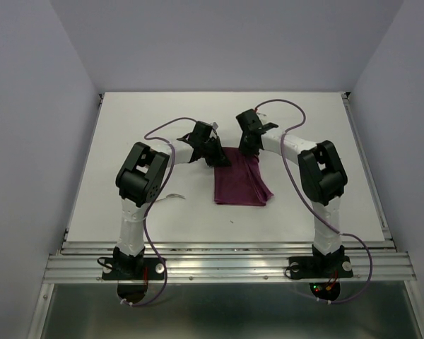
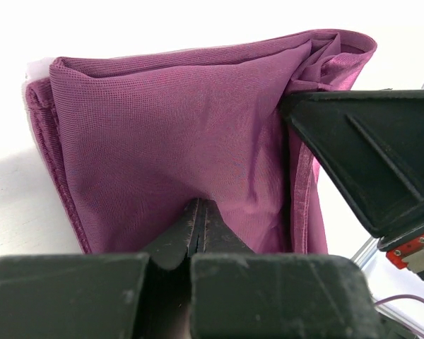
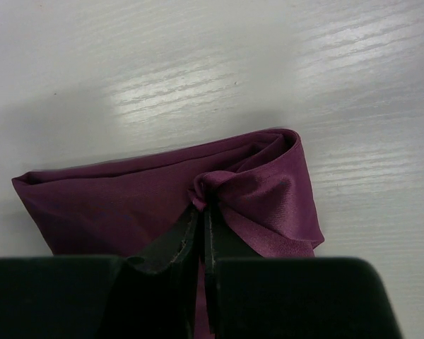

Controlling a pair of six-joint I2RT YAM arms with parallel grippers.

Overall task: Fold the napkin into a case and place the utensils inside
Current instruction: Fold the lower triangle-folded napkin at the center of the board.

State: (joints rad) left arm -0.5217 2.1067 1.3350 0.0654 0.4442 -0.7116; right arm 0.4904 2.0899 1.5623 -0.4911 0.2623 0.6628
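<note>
From above, the napkin (image 1: 242,182) is lying folded into a rough rectangle on the white table (image 1: 141,120), near the middle and between the two arms. The left gripper (image 1: 221,159) is reaching down onto its far left corner, and the right gripper (image 1: 251,148) is sitting at its far right corner. The two are standing close together over the far edge of the cloth. A pale sliver (image 1: 173,198) is lying on the table beside the left arm, well apart from the napkin. It may be one of the utensils, but it is too small to tell.

In the left wrist view, the left gripper's jaws are pressing together with a fold of the burgundy cloth pinched between them. The napkin is spreading away from the tips in layered folds, doubled edges showing along its left side. The right gripper's black finger is coming in from the right, touching the cloth's upper right corner.

In the right wrist view, the right gripper is clamping a small bunched tuck of the napkin between its closed jaws. The cloth is puckering at the tips, and the folded corner is curling over just beyond them on the pale table.
</note>
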